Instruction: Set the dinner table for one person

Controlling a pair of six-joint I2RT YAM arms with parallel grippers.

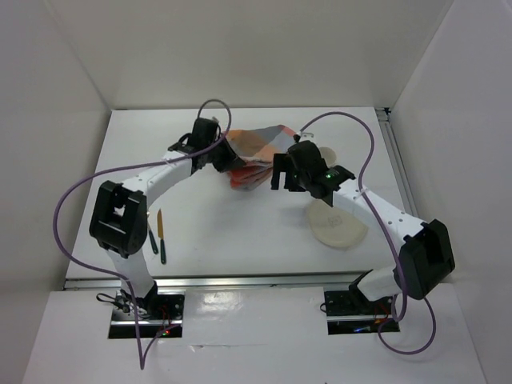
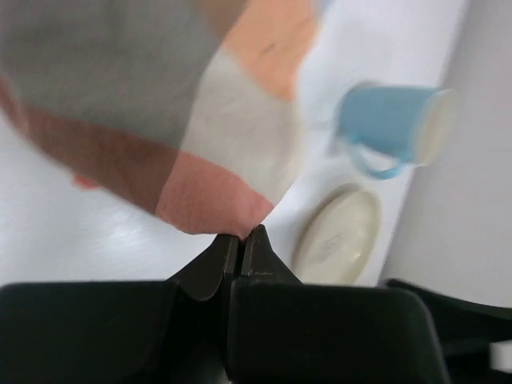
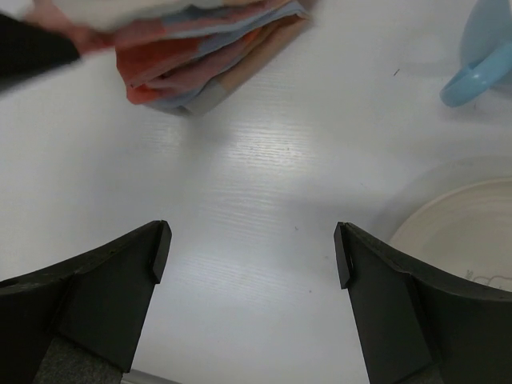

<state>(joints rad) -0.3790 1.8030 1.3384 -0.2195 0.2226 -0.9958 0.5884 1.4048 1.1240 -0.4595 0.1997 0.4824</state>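
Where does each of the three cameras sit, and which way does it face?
Top external: fixed above and behind the bases, looking down on the dinner table; left arm and right arm show whole.
Left wrist: on the left arm, looking along the left gripper, shut on the checked cloth mat; blue mug beyond.
Right wrist: on the right arm, looking down at bare tabletop through the open right gripper.
Shared: both wrist views catch the checked cloth mat and blue mug.

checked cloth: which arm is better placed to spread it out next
Left, probably: the left gripper is shut on the checked cloth at its corner; the right gripper hangs open over bare table.
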